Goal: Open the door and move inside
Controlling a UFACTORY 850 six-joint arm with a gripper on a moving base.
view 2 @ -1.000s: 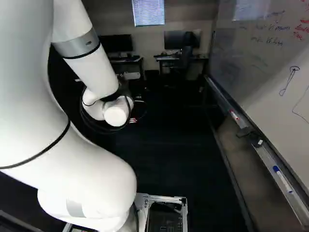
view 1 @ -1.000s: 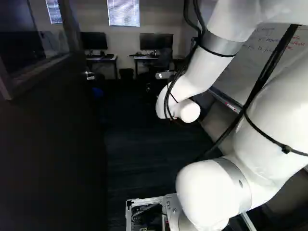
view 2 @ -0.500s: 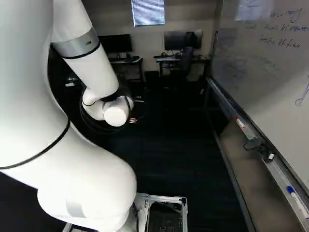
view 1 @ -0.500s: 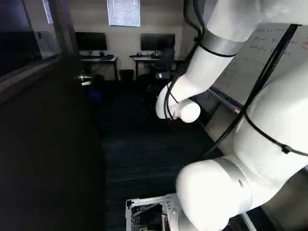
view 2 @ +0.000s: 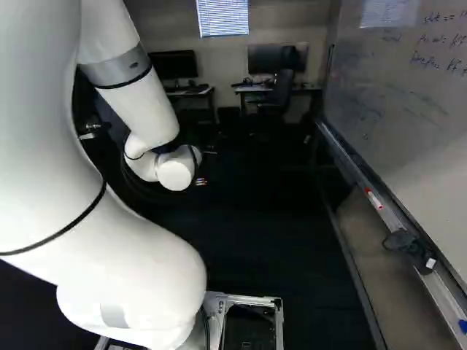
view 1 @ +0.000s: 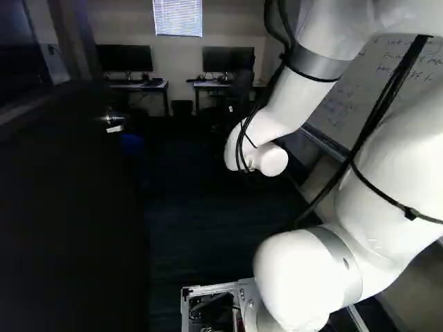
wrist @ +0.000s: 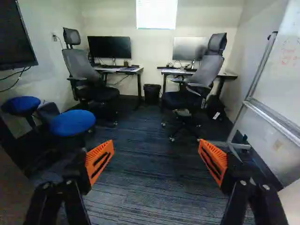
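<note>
While open, door (view 1: 69,221) beside carpeted room (wrist: 150,168).

two chairs (wrist: 80,63), two blue stools (wrist: 72,123) — two desks (wrist: 138,71), one bin (wrist: 152,93)

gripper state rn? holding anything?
Gripper: open, orange pads wide apart, nothing between them, door handle not gripped.
</note>
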